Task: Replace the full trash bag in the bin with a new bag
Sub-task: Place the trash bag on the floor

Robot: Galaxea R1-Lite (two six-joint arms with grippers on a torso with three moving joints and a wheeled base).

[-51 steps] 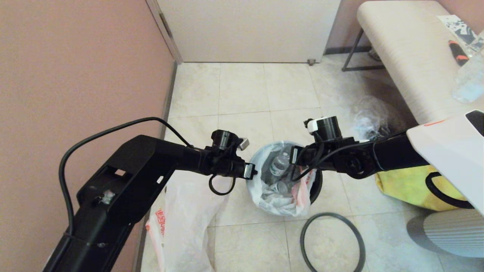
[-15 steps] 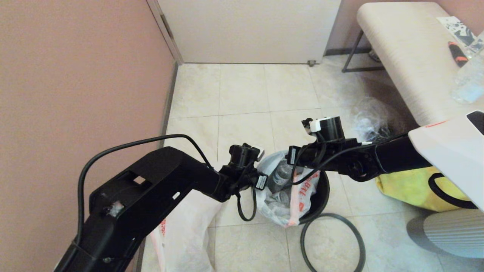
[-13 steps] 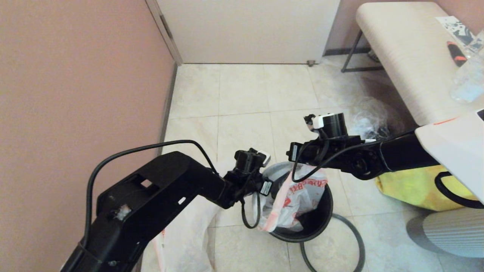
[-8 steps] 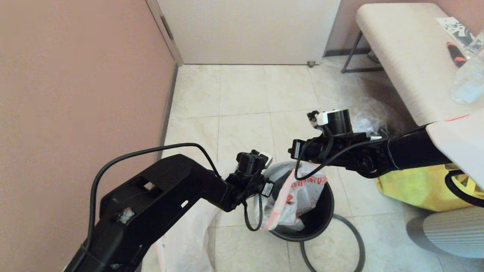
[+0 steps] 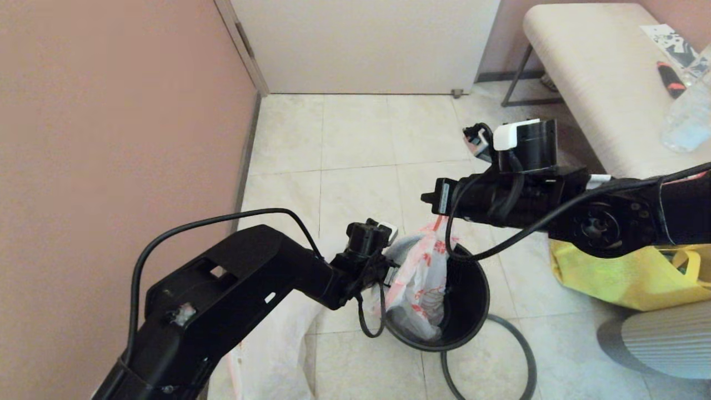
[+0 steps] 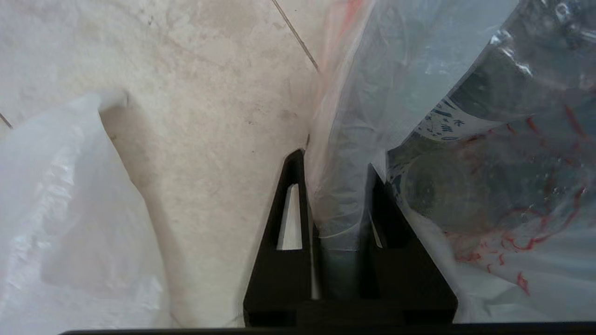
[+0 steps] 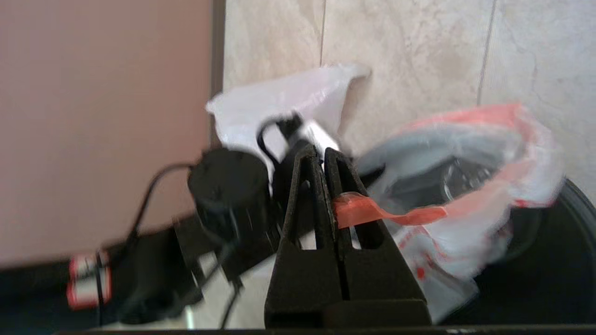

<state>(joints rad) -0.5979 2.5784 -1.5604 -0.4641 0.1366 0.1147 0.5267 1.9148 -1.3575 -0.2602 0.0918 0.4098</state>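
Note:
The full trash bag point(image 5: 419, 283), white with red-orange print and crushed bottles inside, hangs stretched upward, its lower half still inside the black bin point(image 5: 472, 311). My left gripper point(image 5: 390, 273) is shut on the bag's left edge; in the left wrist view the plastic point(image 6: 344, 195) fills the gap between the left gripper's point(image 6: 335, 186) fingers. My right gripper point(image 5: 439, 221) is higher, over the bin's far rim. In the right wrist view the right gripper point(image 7: 321, 156) is shut on the bag's red handle point(image 7: 372, 211). The dark-grey hoop point(image 5: 519, 341) lies on the floor, partly under the bin. The limp new bag point(image 5: 278, 355) lies by the wall.
A yellow fabric tote point(image 5: 611, 272) sits right of the bin, with a grey ribbed object point(image 5: 661, 344) nearer me. A padded bench point(image 5: 589, 83) holding a bottle point(image 5: 686, 122) stands at the far right. The pink wall point(image 5: 111, 111) borders the left, and a door point(image 5: 366, 44) closes the far side.
Both grippers hold the full bag's edges. The right gripper rose, stretching the bag up out of the bin. The bin slid nearer, onto the hoop.

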